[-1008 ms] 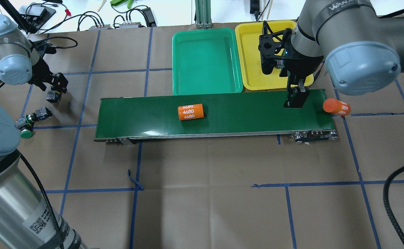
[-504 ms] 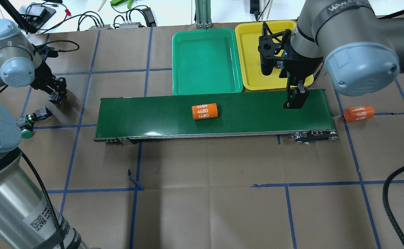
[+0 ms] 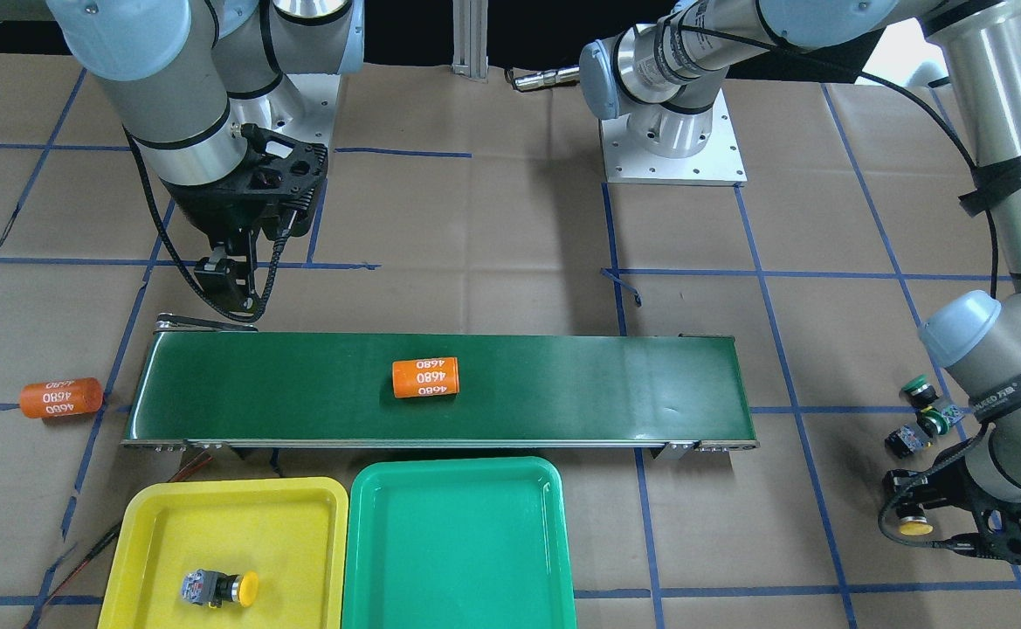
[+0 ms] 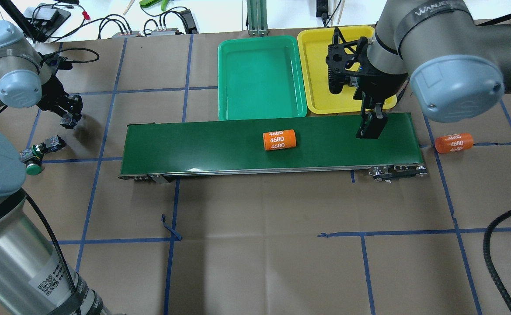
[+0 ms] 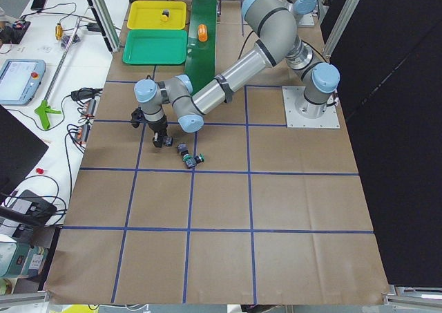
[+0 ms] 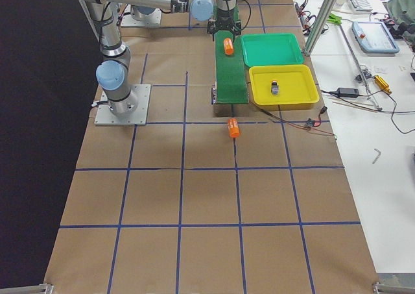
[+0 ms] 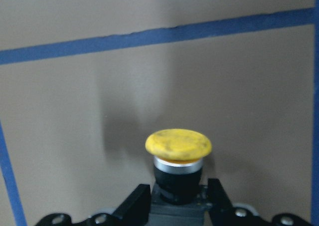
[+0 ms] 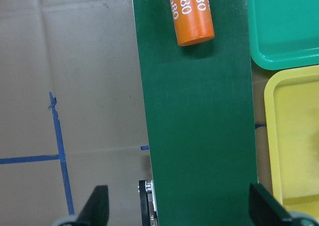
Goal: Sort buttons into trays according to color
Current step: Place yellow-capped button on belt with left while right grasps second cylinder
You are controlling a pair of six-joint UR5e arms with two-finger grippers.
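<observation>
Left gripper (image 7: 179,193) pinches yellow button (image 7: 178,145) low, beyond belt (image 4: 203,144) end: may tilt, slip in carry. Right gripper (image 4: 370,125) spread over belt.

Table (image 4: 259,245) is covered in brown paper with a blue tape grid. Directly on it: a dark-green conveyor belt (image 4: 203,144) mid-table and a green tray (image 4: 259,78) and yellow tray (image 4: 314,74) side by side just beyond the belt. An orange cylinder (image 4: 453,143) lies off the belt's right end. A green-capped button (image 4: 31,165) and a second button (image 4: 50,143) sit close together at far left.
</observation>
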